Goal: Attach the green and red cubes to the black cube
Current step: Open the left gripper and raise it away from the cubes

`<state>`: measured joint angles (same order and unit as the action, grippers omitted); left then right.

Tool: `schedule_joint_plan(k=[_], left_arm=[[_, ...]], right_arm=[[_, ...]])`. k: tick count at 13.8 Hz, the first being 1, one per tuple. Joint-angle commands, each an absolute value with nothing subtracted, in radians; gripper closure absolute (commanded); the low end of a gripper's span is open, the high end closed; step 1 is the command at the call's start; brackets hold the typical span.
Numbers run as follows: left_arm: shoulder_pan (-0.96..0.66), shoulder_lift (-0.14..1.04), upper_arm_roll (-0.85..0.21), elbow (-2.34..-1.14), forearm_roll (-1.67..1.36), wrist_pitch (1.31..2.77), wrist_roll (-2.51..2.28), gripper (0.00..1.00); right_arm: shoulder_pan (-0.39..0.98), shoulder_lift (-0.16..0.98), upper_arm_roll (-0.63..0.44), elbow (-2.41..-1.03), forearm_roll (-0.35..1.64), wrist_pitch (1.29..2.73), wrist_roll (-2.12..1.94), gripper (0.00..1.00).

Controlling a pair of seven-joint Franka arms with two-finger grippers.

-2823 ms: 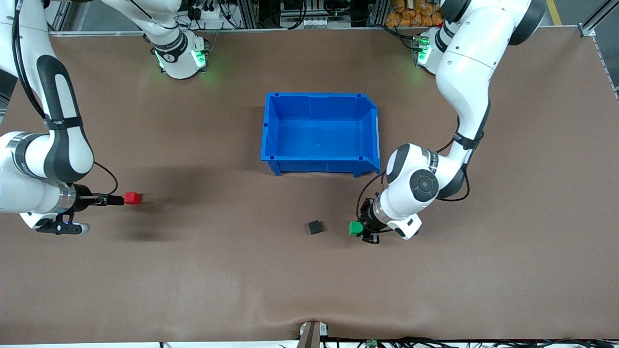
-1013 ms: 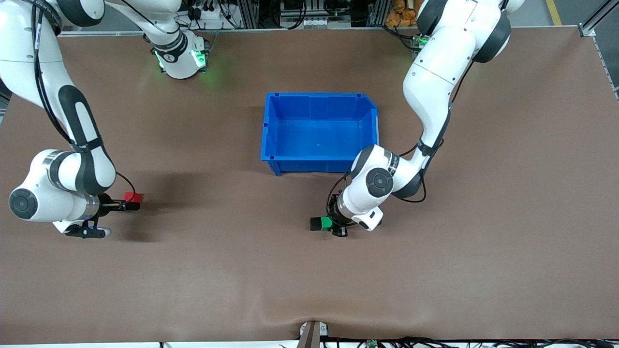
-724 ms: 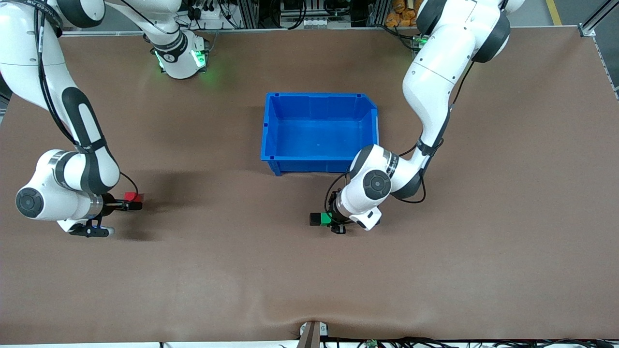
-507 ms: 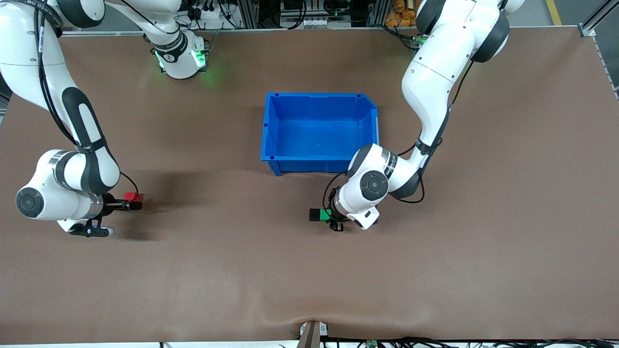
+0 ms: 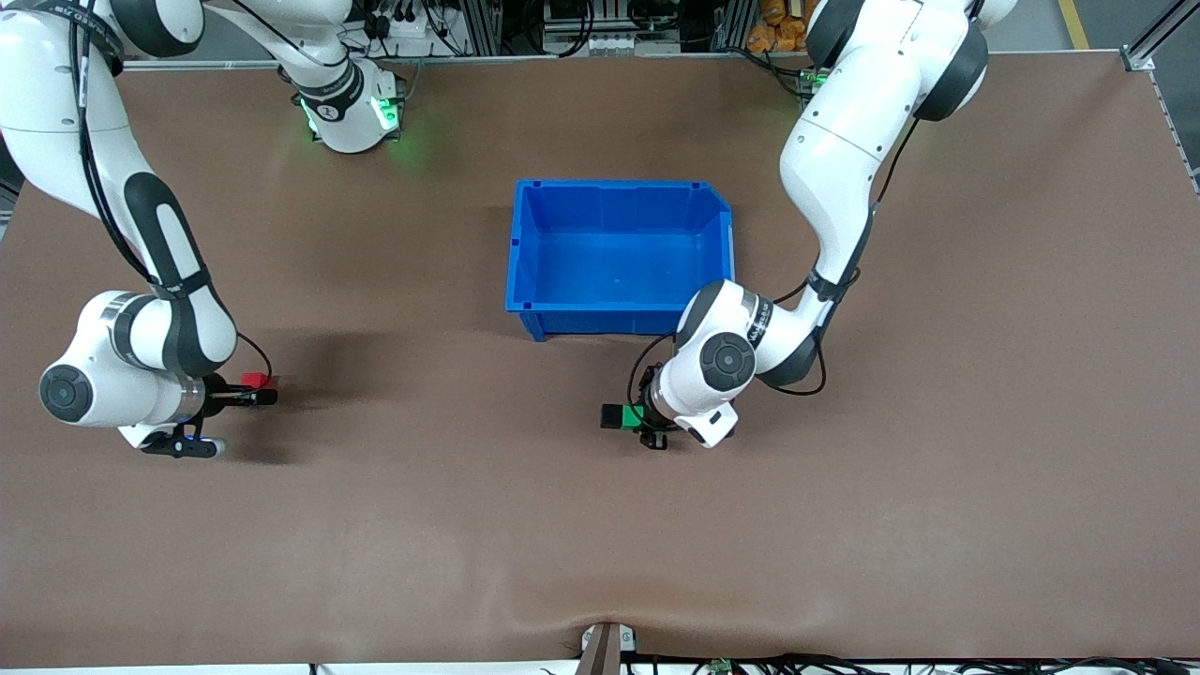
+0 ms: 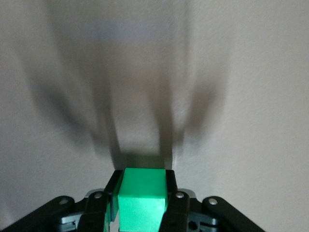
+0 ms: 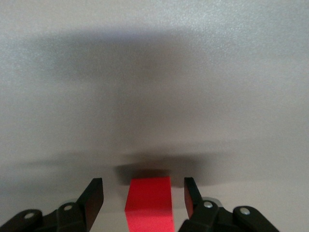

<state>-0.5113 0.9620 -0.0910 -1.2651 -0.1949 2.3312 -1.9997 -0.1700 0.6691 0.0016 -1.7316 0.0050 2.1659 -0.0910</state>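
Left gripper (image 5: 634, 418) clenched on green cube (image 6: 143, 197), pressed against black cube (image 5: 611, 416); right gripper (image 7: 144, 195) parted, straddling red cube (image 7: 150, 203) without touching.

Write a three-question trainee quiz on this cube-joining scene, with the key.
1. True or false: the left gripper is shut on the green cube.
2. Which cube touches the black cube? A green B red C neither
3. Fill in: the right gripper has its fingers on either side of the ____ cube, gaps showing.

Key: 1 true. 2 A. 3 red.
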Motion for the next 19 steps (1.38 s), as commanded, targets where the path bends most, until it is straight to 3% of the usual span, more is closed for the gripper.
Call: schedule_joint_plan(k=[1,5,6,7,8,19], left_arm=[[-0.523,0.969,-0.055,-1.241,-0.204,2.325,-1.985,1.0],[-0.523,0.968,-0.06,-1.241,-0.206,2.326,-1.99,1.0],[-0.522,0.965,-0.06,-1.243,-0.206,2.324,-1.987,0.72],[-0.523,0.96,-0.06,-1.241,-0.204,2.322,-1.983,0.22],[-0.532,0.951,-0.06,-1.241,-0.201,2.318,-1.979,0.0],[-0.45,0.526,-0.058,-1.262,-0.049,1.841,-1.589,0.0]], right_arm=[[-0.193,0.666,0.018,-1.767,0.003,2.209,-0.104,0.34],[-0.193,0.666,0.018,-1.767,0.003,2.203,-0.103,0.68],[-0.195,0.664,0.018,-1.766,0.003,2.2,-0.103,0.79],[-0.195,0.664,0.018,-1.766,0.003,2.198,-0.103,0.97],[-0.196,0.663,0.018,-1.764,0.003,2.195,-0.101,1.0],[-0.18,0.66,0.02,-1.75,0.017,2.194,0.104,1.0]])
